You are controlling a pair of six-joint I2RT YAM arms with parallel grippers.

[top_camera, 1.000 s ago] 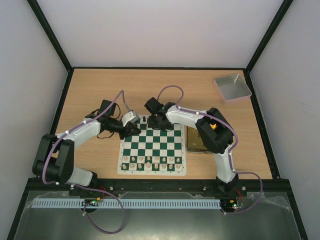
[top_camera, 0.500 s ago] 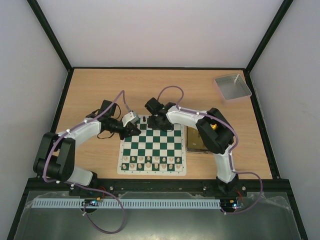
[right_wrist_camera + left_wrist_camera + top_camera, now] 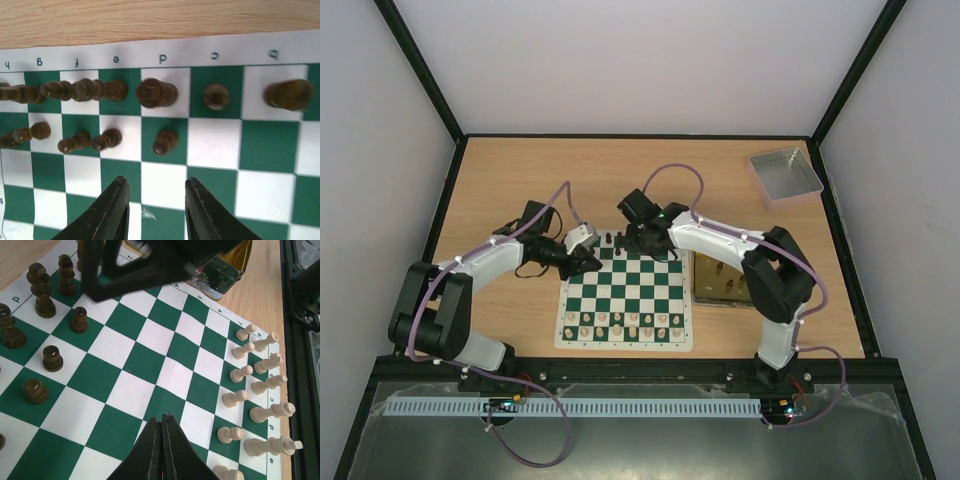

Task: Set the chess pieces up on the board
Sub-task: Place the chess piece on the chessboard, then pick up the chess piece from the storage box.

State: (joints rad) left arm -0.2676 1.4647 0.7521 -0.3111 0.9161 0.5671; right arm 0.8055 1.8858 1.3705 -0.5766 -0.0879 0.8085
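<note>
Just beyond the right pincer [image 3: 156, 181] the dark chess pieces [image 3: 156, 93] stand in two rows of the board [image 3: 215, 145]. One small pawn [image 3: 165, 141] stands straight ahead of the gap between its fingers, touching neither. A gold tin [image 3: 720, 282] lies on the desk [image 3: 510, 180] close to this pincer's right, just beside the board's edge, and a grey tray [image 3: 785, 172] sits well apart in the far right corner. Seen from the left wrist, the right arm's black pincer hangs as a blur ahead of the left pincer [image 3: 162, 416] and blocks the view of some far squares and back-row pieces. More dark pieces stand to the left pincer's left, and the cream pieces [image 3: 240, 372] line two rows off to its right, with bare squares between the two sets. The right pincer is about half open over bare squares, with nothing between its fingers and nothing touched. The left pincer is closed tight — finger against finger, gripping nothing — and is over the left side of the board, clear of the mat. Along the white border beyond the right pincer run the file letters h, g, f, e, d, c, b, with a 4 on the side border to its left. The print on the tin is too blurred to read.
</note>
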